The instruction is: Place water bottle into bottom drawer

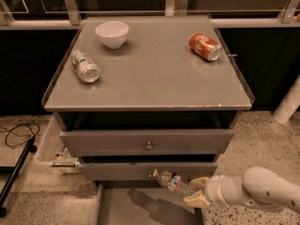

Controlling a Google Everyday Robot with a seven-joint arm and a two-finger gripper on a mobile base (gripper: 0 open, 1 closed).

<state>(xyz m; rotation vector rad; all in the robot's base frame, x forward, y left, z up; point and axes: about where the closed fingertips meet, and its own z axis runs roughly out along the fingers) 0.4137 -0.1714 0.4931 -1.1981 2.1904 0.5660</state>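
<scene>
The water bottle (176, 183), clear with a red-blue-white label band, lies almost level in my gripper (197, 191), cap end pointing left toward the cabinet front. The gripper reaches in from the lower right and is shut on the bottle's base end. It holds the bottle above the right side of the open bottom drawer (123, 207), whose flat grey floor shows the bottle's shadow. The bottle's cap end sits in front of the middle drawer's face.
On the cabinet top (150, 74) are a white bowl (112, 34), a green-white can (85, 66) lying on its side and an orange-red soda can (205, 46). The two upper drawers (147, 142) stand slightly open. A cable and a stand foot (16, 158) lie on the floor at left.
</scene>
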